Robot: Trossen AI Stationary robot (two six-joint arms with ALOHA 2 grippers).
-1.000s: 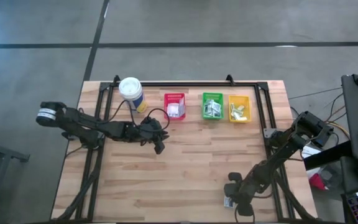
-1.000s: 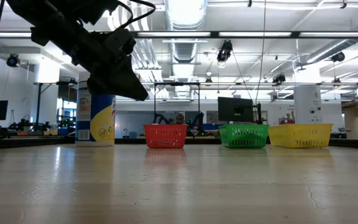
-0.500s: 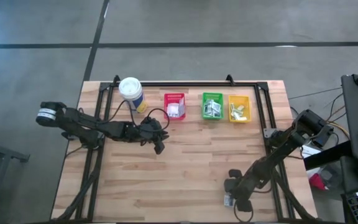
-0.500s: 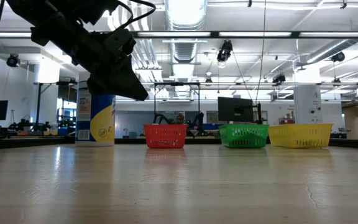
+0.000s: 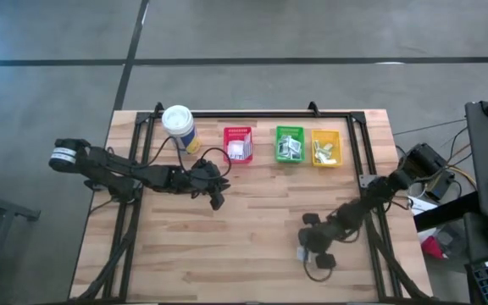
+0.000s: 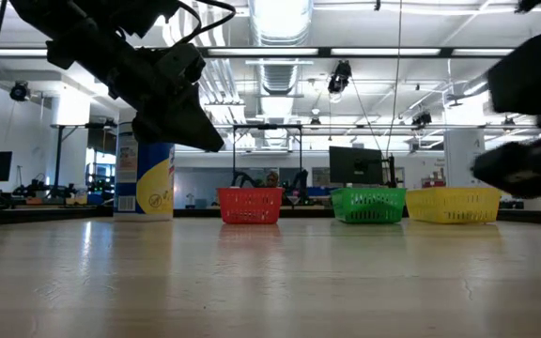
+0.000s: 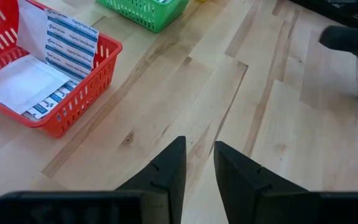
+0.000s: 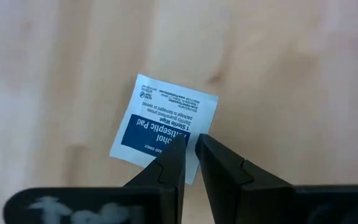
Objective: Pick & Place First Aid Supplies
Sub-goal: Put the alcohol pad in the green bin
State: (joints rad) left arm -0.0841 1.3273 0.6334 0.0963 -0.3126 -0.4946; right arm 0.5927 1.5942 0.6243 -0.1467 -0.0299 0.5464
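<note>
One white packet with a dark-blue print is pinched at its edge by the right end effector, above the front right of the wooden counter. The left end effector hangs released, holding nothing, near the red bin with more packets.

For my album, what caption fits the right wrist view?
Right tool pinching a white-and-blue antiseptic packet above the wooden table.
</note>
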